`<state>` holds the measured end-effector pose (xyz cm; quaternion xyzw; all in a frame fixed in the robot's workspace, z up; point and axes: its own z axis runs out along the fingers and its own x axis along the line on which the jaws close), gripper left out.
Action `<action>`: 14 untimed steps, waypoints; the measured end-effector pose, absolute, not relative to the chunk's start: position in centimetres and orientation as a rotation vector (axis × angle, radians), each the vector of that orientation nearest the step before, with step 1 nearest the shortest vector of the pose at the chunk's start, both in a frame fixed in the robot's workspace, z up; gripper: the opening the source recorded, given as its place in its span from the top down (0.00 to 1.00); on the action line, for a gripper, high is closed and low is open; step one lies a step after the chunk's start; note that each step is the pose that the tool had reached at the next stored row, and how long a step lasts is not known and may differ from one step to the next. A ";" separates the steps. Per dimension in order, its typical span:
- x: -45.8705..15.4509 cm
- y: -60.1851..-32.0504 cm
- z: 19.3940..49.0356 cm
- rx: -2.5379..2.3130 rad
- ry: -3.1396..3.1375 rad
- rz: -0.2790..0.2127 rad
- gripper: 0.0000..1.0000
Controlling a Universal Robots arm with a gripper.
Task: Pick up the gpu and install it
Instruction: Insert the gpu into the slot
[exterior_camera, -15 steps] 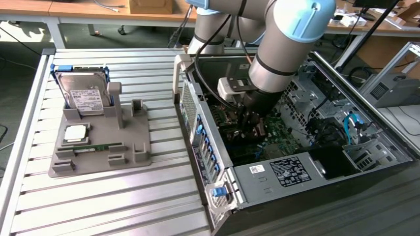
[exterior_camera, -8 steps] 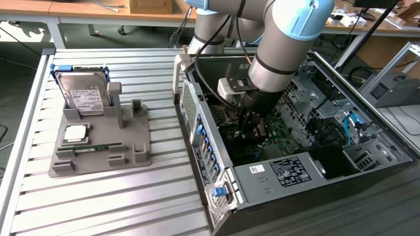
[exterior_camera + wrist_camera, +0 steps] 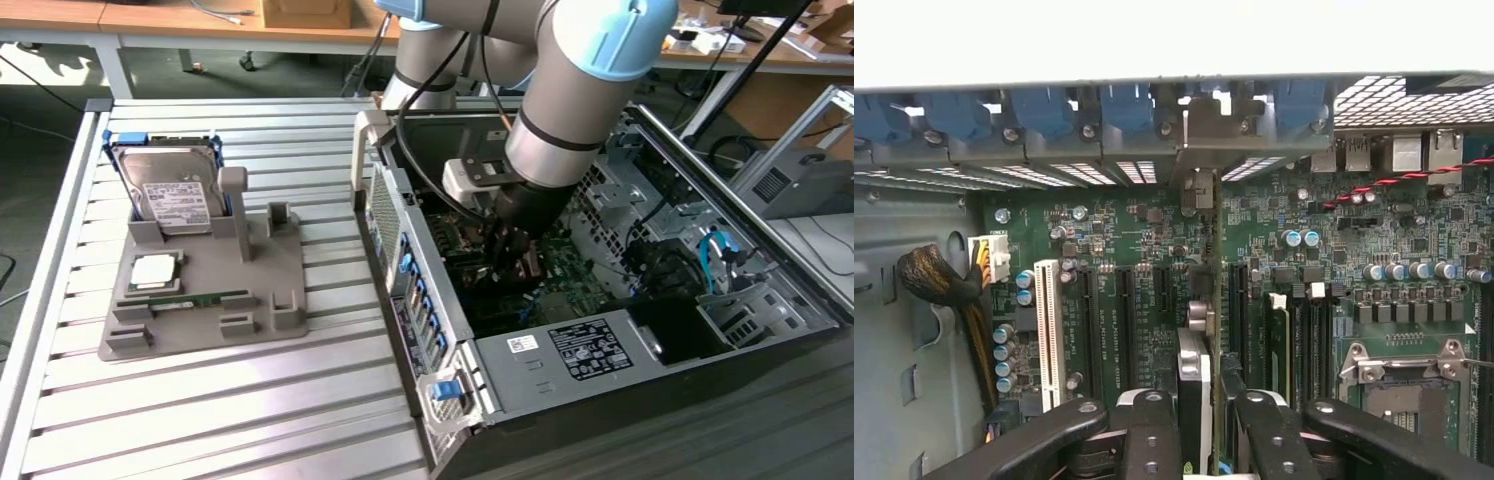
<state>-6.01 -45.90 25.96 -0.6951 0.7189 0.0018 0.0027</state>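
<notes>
black end effector (image 3: 1199, 425) grips the gpu (image 3: 1194, 390) edge-on above the green motherboard (image 3: 1114, 260).

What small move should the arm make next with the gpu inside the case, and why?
Probably a short, straight press toward the motherboard. The wrist view shows the gripper shut on the gpu, edge-on over the expansion slots, its bracket reaching the case's rear openings. Whether it is fully seated cannot be told.
</notes>
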 end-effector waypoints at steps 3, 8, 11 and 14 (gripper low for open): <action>-6.0 -45.8 26.0 -2.186 2.261 -0.009 0.73; -6.0 -45.8 26.0 -2.193 2.268 -0.025 0.73; -6.0 -45.8 26.0 -2.194 2.269 -0.027 0.73; -6.0 -45.8 26.0 -2.194 2.269 -0.027 0.73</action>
